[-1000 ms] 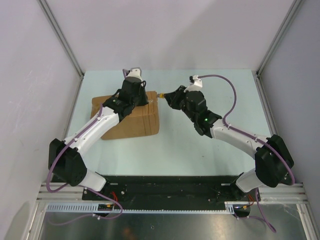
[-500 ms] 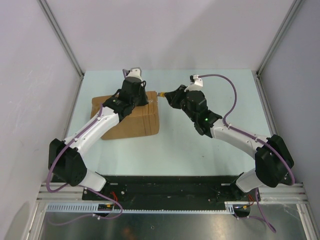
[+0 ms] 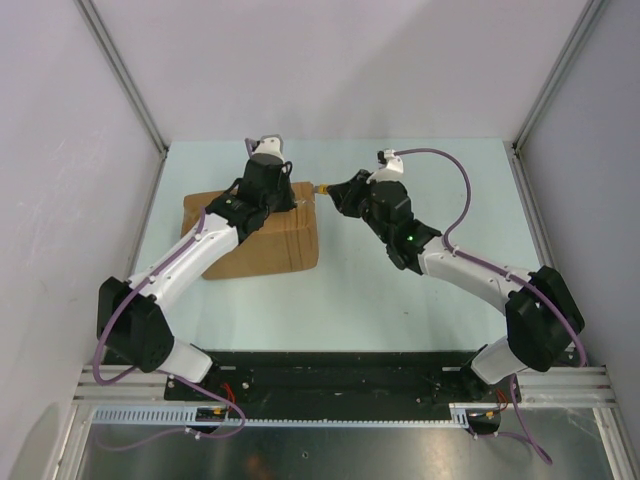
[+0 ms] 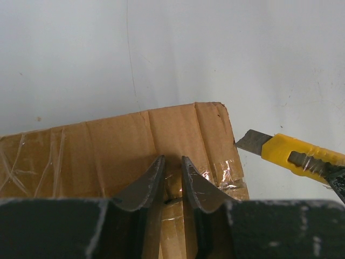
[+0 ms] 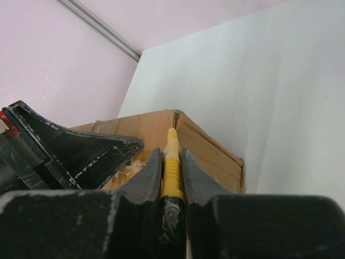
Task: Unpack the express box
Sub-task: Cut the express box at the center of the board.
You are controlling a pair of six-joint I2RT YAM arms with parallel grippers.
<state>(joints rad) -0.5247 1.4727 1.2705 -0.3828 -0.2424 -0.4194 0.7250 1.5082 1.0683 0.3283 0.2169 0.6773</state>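
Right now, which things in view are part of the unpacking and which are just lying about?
In the job: express box; yellow utility knife, clamped in the right gripper, blade pointing at the box's corner; left gripper, jaws slightly apart over the box's taped top.
Just there: table; purple arm cables.

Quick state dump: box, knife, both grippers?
box: closed, top seam taped.
knife: blade out, tip at the box's far right corner; contact unclear.
left gripper: open by a narrow gap, tips down on the taped top of the box.
right gripper: shut on the knife's handle.
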